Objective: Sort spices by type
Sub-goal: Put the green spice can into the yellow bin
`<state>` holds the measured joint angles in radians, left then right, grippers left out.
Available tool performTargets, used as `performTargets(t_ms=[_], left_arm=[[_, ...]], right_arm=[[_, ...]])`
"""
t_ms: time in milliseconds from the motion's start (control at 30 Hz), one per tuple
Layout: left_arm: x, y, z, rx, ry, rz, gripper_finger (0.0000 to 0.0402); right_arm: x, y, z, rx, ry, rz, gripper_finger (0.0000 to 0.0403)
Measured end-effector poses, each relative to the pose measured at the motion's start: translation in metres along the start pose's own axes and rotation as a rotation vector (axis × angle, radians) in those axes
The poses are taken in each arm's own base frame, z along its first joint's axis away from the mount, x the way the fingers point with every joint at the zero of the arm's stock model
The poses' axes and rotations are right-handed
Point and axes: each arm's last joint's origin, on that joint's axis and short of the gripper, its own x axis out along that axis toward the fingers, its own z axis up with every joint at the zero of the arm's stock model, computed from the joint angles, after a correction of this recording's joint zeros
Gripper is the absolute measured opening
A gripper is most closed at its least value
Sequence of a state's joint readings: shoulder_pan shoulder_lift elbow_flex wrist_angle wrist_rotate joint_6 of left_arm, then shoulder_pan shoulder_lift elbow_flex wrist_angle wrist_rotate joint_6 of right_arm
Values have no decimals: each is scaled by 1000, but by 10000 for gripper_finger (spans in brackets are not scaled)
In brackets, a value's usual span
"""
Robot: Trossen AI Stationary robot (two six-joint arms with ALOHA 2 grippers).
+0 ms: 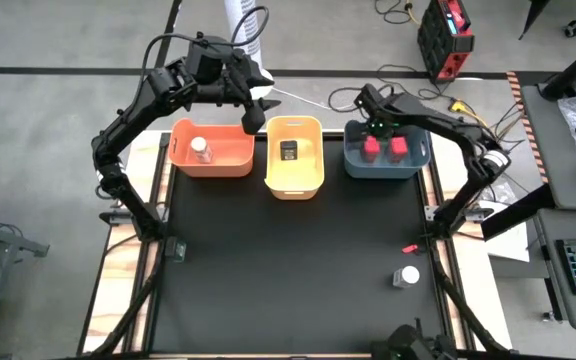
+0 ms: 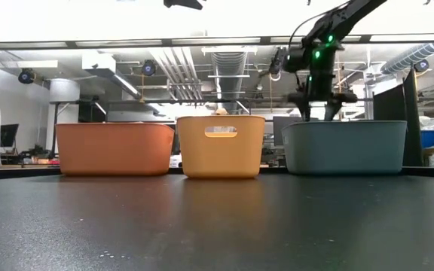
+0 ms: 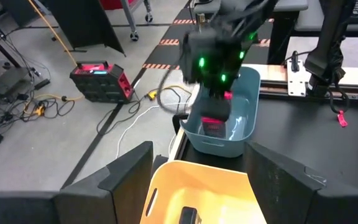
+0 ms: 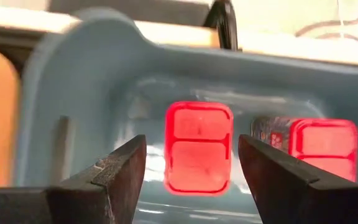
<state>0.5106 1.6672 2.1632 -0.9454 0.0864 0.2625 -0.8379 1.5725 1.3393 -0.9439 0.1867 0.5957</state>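
Two red boxy spices (image 1: pixel 371 148) (image 1: pixel 398 147) lie side by side on the floor of the blue bin (image 1: pixel 386 172). My right gripper (image 1: pixel 376 128) hangs open just above the bin, its fingers either side of the left red one (image 4: pixel 199 147) without touching it. A black boxy spice (image 1: pixel 289 150) lies in the yellow bin (image 1: pixel 294 188). One white-capped jar (image 1: pixel 200 150) stands in the orange bin (image 1: pixel 208 168), another (image 1: pixel 405 276) on the table near the right edge. My left gripper (image 1: pixel 253 112) is open and empty above the yellow bin's far left corner. The second black spice is hidden.
The three bins stand in a row along the table's far edge. A thin red stick (image 1: pixel 409 247) lies on the black mat near the right edge, above the loose jar. A red case (image 1: pixel 445 35) and cables lie on the floor beyond the table.
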Motion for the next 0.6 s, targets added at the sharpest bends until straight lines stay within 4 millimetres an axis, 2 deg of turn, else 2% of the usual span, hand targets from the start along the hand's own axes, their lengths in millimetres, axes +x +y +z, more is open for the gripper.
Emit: performTargets(t_ms=[100, 233, 433, 600], left_arm=[[0, -1, -2, -18, 23, -6, 235], [0, -2, -8, -58, 85, -21, 235], [-3, -8, -24, -146, 259, -57, 235], [-11, -21, -41, -236, 474, -132, 235]], right_arm=[[-25, -3, 2, -25, -48, 38, 246], [-64, -8, -4, -95, -91, 145, 246], [-116, -10, -30, -262, -119, 426, 240], [-140, -4, -52, -394, -170, 511, 226]])
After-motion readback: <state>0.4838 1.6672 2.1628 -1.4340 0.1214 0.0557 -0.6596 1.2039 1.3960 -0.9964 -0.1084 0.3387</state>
